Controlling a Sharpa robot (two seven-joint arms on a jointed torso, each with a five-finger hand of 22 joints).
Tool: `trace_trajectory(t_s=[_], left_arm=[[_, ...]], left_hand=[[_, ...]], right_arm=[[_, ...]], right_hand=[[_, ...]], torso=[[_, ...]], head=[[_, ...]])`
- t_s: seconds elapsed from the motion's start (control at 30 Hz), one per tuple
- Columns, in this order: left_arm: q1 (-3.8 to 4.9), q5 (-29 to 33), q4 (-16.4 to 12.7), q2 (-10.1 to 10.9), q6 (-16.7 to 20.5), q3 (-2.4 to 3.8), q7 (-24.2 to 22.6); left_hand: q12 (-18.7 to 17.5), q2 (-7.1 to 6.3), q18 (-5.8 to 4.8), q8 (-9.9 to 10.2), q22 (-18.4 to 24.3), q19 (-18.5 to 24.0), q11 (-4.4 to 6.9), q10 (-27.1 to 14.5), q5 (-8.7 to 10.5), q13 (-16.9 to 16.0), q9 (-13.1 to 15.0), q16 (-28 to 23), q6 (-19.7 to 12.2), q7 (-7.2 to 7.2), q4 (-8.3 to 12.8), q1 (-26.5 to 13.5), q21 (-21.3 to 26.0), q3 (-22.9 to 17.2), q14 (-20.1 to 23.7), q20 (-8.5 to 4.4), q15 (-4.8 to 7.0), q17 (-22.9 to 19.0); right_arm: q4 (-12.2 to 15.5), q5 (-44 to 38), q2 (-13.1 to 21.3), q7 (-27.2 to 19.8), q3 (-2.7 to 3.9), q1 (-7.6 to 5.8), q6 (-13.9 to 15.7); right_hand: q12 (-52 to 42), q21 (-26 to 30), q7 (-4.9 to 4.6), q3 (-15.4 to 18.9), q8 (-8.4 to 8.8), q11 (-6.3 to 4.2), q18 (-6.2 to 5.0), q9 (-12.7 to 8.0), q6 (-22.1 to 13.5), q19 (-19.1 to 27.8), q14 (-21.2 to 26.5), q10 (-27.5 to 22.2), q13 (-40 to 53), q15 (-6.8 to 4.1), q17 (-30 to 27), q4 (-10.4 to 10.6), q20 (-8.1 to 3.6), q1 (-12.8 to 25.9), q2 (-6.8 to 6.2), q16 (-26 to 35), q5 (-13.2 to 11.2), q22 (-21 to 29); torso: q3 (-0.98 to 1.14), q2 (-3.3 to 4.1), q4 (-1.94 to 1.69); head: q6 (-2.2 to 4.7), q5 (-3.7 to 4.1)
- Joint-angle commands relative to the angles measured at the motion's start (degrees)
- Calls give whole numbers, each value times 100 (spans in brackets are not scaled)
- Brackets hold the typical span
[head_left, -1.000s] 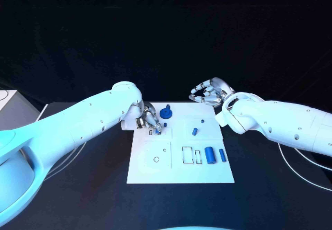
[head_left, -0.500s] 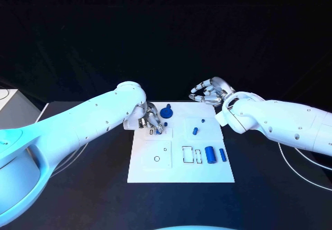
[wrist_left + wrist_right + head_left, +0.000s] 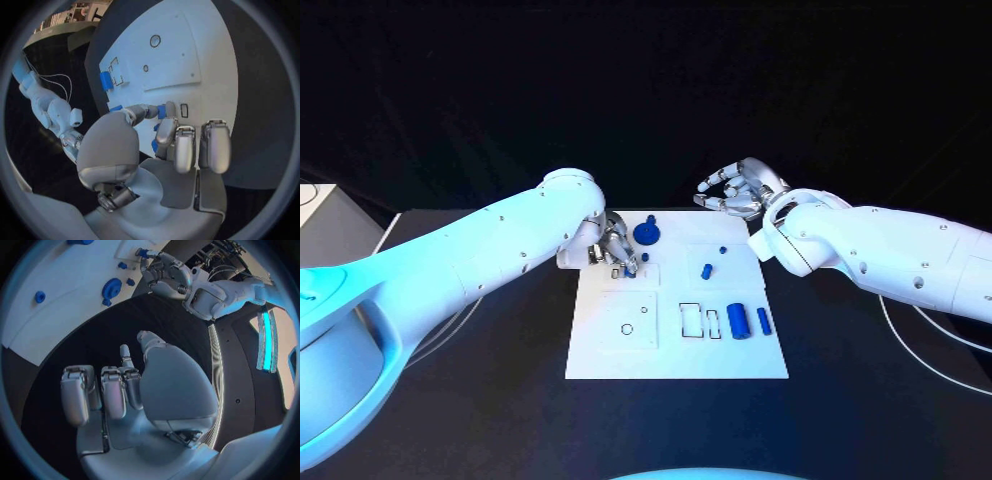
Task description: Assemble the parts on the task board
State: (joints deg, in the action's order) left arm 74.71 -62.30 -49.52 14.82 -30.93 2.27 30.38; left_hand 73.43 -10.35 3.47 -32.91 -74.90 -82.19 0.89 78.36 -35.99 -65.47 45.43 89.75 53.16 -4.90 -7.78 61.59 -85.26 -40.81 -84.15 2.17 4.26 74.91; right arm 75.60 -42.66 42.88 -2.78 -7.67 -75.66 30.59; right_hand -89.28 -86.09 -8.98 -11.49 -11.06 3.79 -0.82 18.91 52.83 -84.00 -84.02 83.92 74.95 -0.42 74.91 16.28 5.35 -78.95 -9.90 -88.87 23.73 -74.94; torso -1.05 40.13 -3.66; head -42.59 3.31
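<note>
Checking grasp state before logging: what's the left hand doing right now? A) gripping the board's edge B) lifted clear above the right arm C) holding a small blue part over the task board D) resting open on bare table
C: the left hand pinches a small blue part between its fingers, over the white task board; in the head view it sits at the board's far-left area.

Dim surroundings, bright lit arms, fisheye-bent edges.
</note>
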Motion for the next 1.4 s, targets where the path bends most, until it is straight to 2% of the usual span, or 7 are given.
trace_trajectory(t_s=[0.03,0.17,0.67,1.13,1.4], left_arm=[[3,-42,-11,-23,52,1,-17],[2,-38,5,-30,60,0,-15],[-1,-30,44,-54,-11,-19,1],[-2,-25,64,-60,-63,-22,8],[-24,-2,122,-122,-68,-70,17]], left_hand=[[24,18,-80,-26,-428,-32,-1,48,-35,-9,12,25,175,137,1117,75,-22,-1078,-585,17,-22,1509],[28,19,-80,-26,-430,-34,-1,52,-39,-15,14,25,177,137,1117,74,-23,-1076,-585,17,-22,1509],[23,19,-80,-26,-427,-32,-1,49,-44,-7,17,25,178,137,1115,72,-22,-1073,-585,16,-22,1509],[23,20,-77,-25,-416,-24,0,49,-50,-7,22,25,179,137,1114,70,-17,-1068,-585,15,-21,1509],[32,22,-78,-22,-420,-26,1,55,-56,-20,29,25,179,138,1114,69,-19,-1060,-585,14,-21,1509]], right_arm=[[6,-53,-5,-41,2,2,-57],[6,-53,-6,-42,2,2,-58],[0,-53,-13,-45,2,2,-59],[-7,-53,-20,-52,2,2,-56],[7,-53,-20,-54,2,2,-56]], right_hand=[[-15,40,1,-21,30,28,-21,5,-41,-427,-519,567,1463,19,1173,-1,23,36,0,10,-12,-1235],[-15,40,1,-21,30,28,-21,5,-41,-427,-519,567,1463,19,1173,-1,23,36,0,10,-12,-1235],[-15,40,1,-21,30,28,-21,5,-41,-427,-519,567,1463,19,1173,-1,23,36,0,10,-12,-1235],[-15,40,1,-21,30,28,-21,5,-41,-427,-519,567,1463,19,1173,-1,23,36,0,10,-12,-1235],[-15,40,1,-21,30,28,-21,5,-41,-427,-519,567,1463,19,1173,-1,23,36,0,10,-12,-1235]], torso=[[-2,-1,-3],[6,3,1],[9,1,3],[4,0,4],[3,16,12]], head=[[-3,-2],[-4,-3],[-24,-7],[-33,-3],[-43,4]])
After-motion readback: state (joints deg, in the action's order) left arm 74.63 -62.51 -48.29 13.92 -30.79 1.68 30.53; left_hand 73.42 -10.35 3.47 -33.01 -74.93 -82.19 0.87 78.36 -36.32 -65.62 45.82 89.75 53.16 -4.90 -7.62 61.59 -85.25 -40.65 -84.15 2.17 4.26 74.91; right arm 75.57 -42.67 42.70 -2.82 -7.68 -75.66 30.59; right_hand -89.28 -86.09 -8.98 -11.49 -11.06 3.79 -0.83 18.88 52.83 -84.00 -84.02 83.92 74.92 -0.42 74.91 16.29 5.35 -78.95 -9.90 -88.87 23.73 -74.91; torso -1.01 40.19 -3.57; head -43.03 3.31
